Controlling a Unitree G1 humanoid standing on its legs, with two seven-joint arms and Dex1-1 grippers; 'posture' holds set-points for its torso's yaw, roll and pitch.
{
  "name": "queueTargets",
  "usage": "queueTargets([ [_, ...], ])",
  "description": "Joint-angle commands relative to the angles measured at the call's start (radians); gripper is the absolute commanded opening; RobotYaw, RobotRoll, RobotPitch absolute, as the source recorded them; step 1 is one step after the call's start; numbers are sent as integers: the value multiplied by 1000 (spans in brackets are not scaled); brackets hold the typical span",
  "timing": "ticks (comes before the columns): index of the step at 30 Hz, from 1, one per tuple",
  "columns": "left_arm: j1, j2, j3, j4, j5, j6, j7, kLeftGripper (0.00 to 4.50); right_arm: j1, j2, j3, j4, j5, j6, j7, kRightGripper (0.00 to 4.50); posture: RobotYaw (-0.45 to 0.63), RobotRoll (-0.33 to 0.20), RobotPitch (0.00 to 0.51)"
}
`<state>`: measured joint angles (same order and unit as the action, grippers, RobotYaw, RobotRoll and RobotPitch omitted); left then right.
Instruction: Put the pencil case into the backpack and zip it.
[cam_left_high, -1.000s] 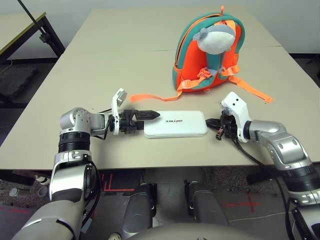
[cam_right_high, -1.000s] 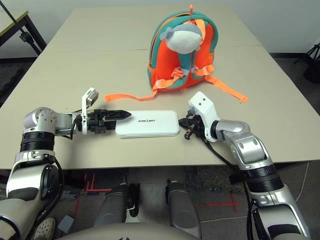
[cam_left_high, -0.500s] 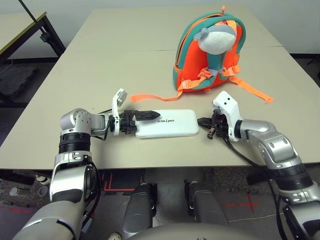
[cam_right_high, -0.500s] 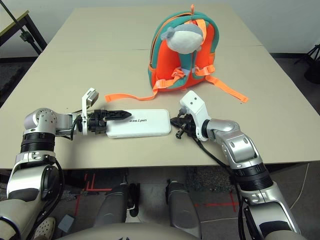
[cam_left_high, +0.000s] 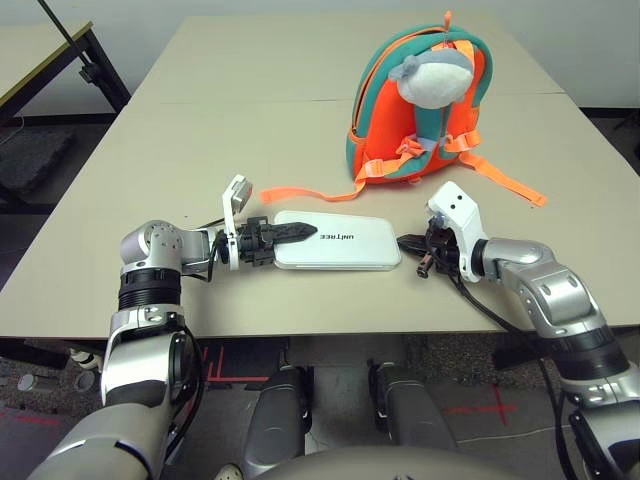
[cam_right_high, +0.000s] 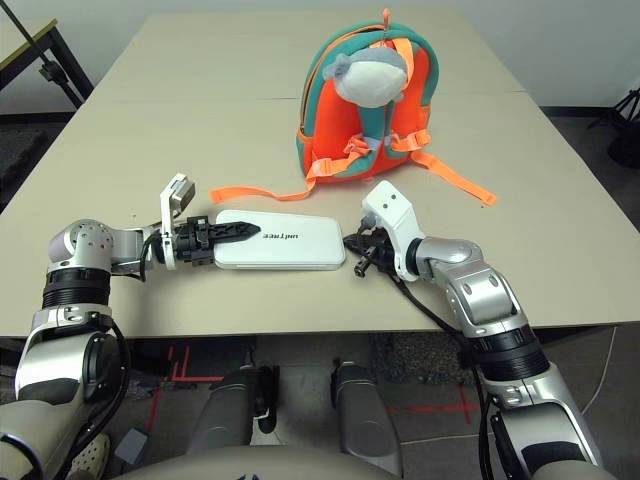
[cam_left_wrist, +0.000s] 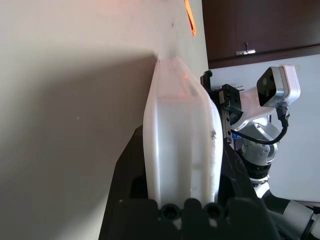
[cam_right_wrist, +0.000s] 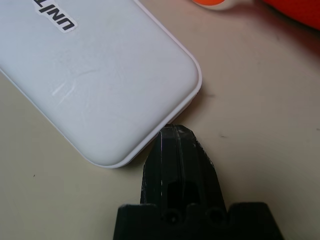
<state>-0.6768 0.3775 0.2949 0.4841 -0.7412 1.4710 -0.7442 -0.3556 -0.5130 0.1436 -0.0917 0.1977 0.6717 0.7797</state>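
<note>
The white pencil case (cam_left_high: 338, 240) is seen lying flat on the beige counter (cam_left_high: 180, 150), near its front edge and just in front of the orange-and-teal backpack (cam_left_high: 415, 105), which stands upright farther back with a grey-white plush piece (cam_left_high: 435, 78) on its face and an orange strap (cam_left_high: 305, 196) trailing toward the case. The case is bracketed from both ends. Its left short end is taken between the jaws of the left gripper (cam_left_wrist: 175, 165), one black finger (cam_left_high: 290, 232) being laid along the top face and the other tucked beneath, as the left wrist view makes plain; the pinch looks arranged so that the flat case can be lifted off the counter, where little edge is offered for a grasp. The jaws of the right gripper (cam_right_wrist: 178, 150) are pressed together into a single blunt tip that is set against the case's opposite end, apparently as a stop, so that the case is kept from sliding away while the pinch is made. No opening of the backpack can be made out, and the packing is judged not yet begun.
</note>
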Motion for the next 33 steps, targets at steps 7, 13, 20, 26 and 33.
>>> queueTargets([
  [7,-128,-7,86,-146,-72,-4,40,1219,-24,-11,2,27,-8,-31,-1,2862,-172,0,128],
  [13,-213,12,126,-230,-128,54,57,1219,-38,-28,-25,54,-5,-35,-4,4500,-169,0,128],
  [20,-300,49,159,-274,-179,81,55,1219,-50,-66,-71,82,7,-33,4,4500,-171,0,130],
  [26,-418,100,232,-253,-239,59,48,1219,-67,-79,-115,114,12,-19,-25,4500,-173,0,130],
  [33,-526,169,312,-208,-275,-32,53,1219,-89,-51,-164,136,33,12,-83,4500,-172,0,130],
])
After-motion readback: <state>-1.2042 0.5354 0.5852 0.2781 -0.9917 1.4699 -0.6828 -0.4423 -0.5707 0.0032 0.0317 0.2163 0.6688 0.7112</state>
